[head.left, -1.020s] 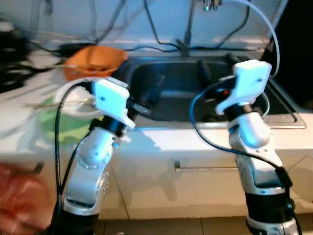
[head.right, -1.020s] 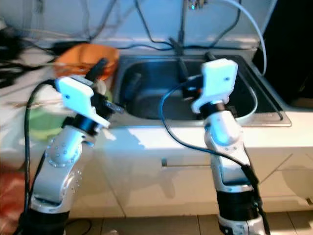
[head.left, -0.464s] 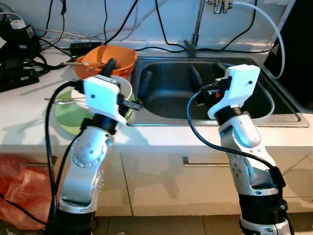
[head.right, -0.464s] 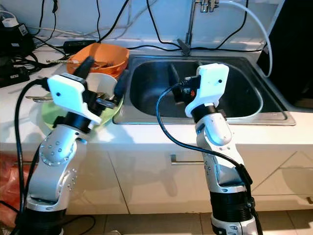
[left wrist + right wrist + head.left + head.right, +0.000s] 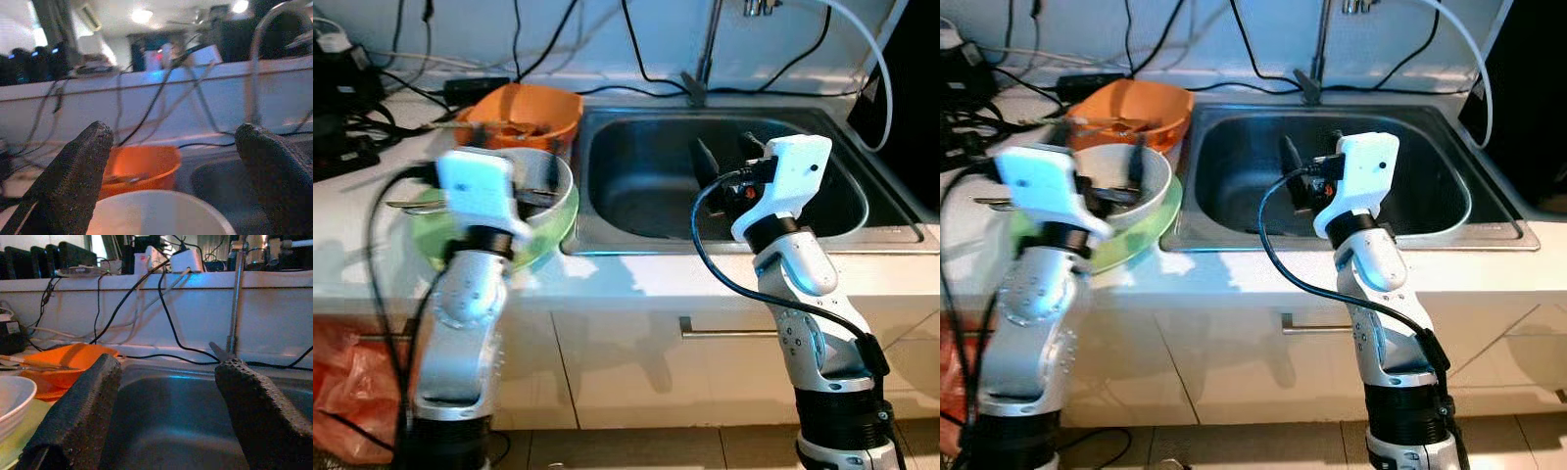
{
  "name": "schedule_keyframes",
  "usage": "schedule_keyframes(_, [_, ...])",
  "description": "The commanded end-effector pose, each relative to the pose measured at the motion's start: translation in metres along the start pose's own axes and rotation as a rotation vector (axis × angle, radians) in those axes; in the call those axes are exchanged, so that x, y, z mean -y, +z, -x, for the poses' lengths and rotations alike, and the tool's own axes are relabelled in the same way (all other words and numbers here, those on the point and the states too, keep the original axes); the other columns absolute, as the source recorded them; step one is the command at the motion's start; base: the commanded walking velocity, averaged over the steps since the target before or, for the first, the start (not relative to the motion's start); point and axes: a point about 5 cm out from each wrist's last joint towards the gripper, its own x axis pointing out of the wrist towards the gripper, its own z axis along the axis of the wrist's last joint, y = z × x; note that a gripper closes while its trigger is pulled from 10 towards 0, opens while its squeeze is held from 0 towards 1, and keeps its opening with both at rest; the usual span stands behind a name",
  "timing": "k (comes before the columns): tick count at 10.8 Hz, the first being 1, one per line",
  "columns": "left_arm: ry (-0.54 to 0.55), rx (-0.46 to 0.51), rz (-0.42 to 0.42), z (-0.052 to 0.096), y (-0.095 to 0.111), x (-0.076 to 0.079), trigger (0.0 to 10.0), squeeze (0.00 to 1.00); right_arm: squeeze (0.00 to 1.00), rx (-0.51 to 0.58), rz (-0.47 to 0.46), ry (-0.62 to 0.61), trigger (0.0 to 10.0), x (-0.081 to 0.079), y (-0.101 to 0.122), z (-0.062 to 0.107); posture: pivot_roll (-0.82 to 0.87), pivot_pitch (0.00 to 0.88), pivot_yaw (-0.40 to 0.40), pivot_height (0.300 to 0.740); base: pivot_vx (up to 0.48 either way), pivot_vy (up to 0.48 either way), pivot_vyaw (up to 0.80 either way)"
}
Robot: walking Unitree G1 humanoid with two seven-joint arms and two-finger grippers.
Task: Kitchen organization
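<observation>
A white bowl point(image 5: 551, 173) sits on a green plate point(image 5: 551, 228) on the counter, just left of the steel sink point(image 5: 641, 186). Behind it stands an orange bowl point(image 5: 524, 113) with utensils lying in it. My left gripper point(image 5: 1121, 181) hovers open over the white bowl's near side, nothing between its fingers; its wrist view looks past the white bowl's rim point(image 5: 156, 200) to the orange bowl point(image 5: 139, 166). My right gripper point(image 5: 726, 157) hangs open and empty above the sink basin point(image 5: 171, 411), pointing toward the back wall.
A long utensil point(image 5: 411, 204) sticks out over the left rim of the white bowl. Black cables and a power strip point(image 5: 342, 147) crowd the back left. The faucet point(image 5: 710, 44) and a white hose point(image 5: 867, 59) rise behind the sink. A red bag point(image 5: 347, 382) lies on the floor.
The view has steadied and shifted. My left arm has swung leftward from the sink's left edge to over the white bowl. The right gripper stays over the sink.
</observation>
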Motion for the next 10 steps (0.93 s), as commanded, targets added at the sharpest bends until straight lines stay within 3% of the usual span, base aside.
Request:
schedule_keyframes(1, [0.032, 0.017, -0.029, -0.003, 0.005, -0.005, 10.0, 0.00, 0.00, 0.018, 0.018, 0.008, 10.0, -0.002, 0.006, -0.001, 0.09, 0.067, 0.014, 0.740, 0.000, 0.000, 0.00])
schedule_keyframes(2, [0.094, 0.043, -0.075, -0.002, 0.010, -0.016, 10.0, 0.00, 0.00, -0.009, 0.000, 0.039, 10.0, -0.006, 0.004, 0.000, 0.09, 0.069, 0.013, 0.740, 0.000, 0.000, 0.00])
schedule_keyframes(4, [0.225, 0.047, -0.113, 0.000, 0.014, -0.042, 10.0, 0.00, 0.00, -0.099, -0.016, 0.276, 10.0, -0.025, -0.004, 0.010, 0.10, 0.070, 0.011, 0.740, 0.000, 0.000, 0.00])
schedule_keyframes(6, [0.278, 0.058, -0.118, -0.002, 0.018, -0.051, 10.0, 0.00, 0.00, -0.143, -0.075, 0.426, 10.0, -0.031, -0.006, 0.018, 0.10, 0.066, 0.011, 0.740, 0.000, 0.000, 0.00])
schedule_keyframes(8, [0.360, -0.009, -0.064, 0.001, 0.009, -0.062, 10.0, 0.00, 0.00, -0.168, -0.049, 0.443, 10.0, -0.027, -0.008, 0.019, 0.11, 0.063, 0.012, 0.740, 0.000, 0.000, 0.00])
schedule_keyframes(10, [0.388, -0.026, -0.081, 0.008, 0.008, -0.071, 10.0, 0.00, 0.00, -0.186, -0.023, 0.449, 10.0, -0.026, -0.013, 0.022, 0.12, 0.063, 0.010, 0.740, 0.000, 0.000, 0.00])
